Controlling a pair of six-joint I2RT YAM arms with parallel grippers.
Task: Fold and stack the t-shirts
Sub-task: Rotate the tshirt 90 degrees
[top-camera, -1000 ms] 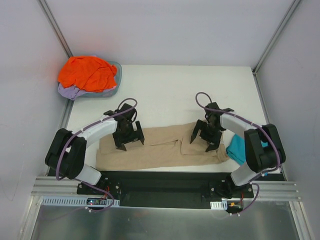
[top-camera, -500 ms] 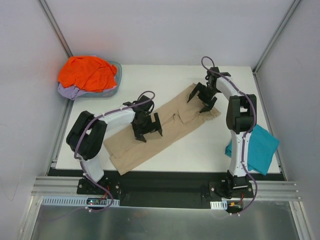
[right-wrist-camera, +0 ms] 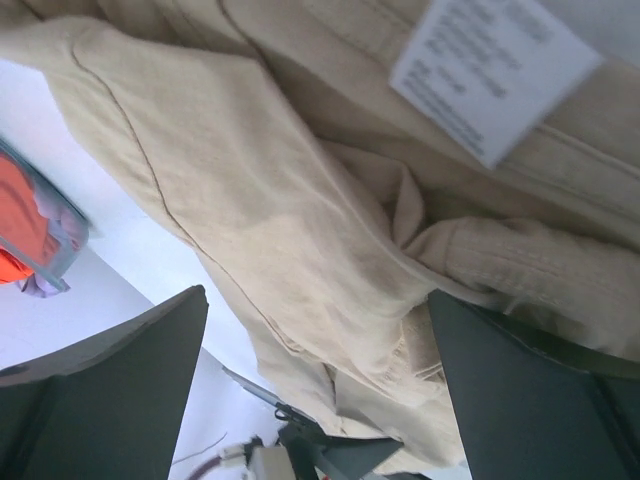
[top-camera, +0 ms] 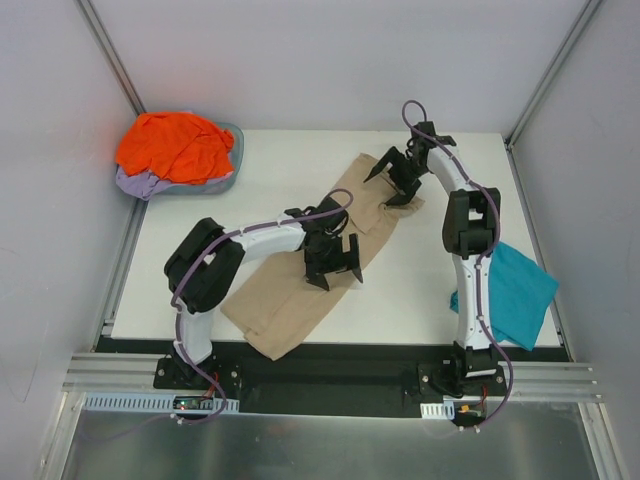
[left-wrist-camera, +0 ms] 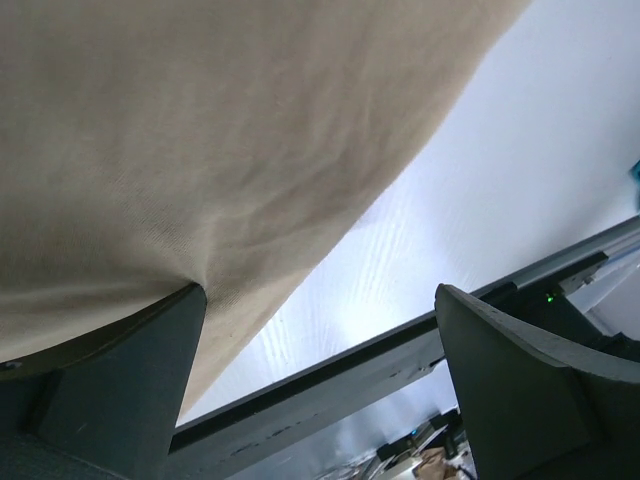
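The tan t-shirt point(top-camera: 300, 290) lies folded in a long strip, set diagonally from the front left to the back right of the table. My left gripper point(top-camera: 333, 262) is open and rests on its middle; in the left wrist view point(left-wrist-camera: 320, 390) one finger point(left-wrist-camera: 100, 400) touches the cloth point(left-wrist-camera: 200, 130). My right gripper point(top-camera: 395, 180) is open over the strip's far end; its view shows bunched tan cloth point(right-wrist-camera: 300, 230) with a white label point(right-wrist-camera: 490, 70). The teal t-shirt point(top-camera: 515, 295) lies at the right edge. The orange t-shirt point(top-camera: 175, 145) lies on the lavender one point(top-camera: 135, 183).
The teal-grey basin point(top-camera: 228, 170) holding the orange and lavender shirts stands at the back left corner. White walls and metal posts close in the table. A black rail point(top-camera: 320, 365) runs along the near edge.
The tan strip has swung from lying along the front edge to a diagonal. My right gripper moved far back, my left gripper moved right. More of the teal shirt shows.
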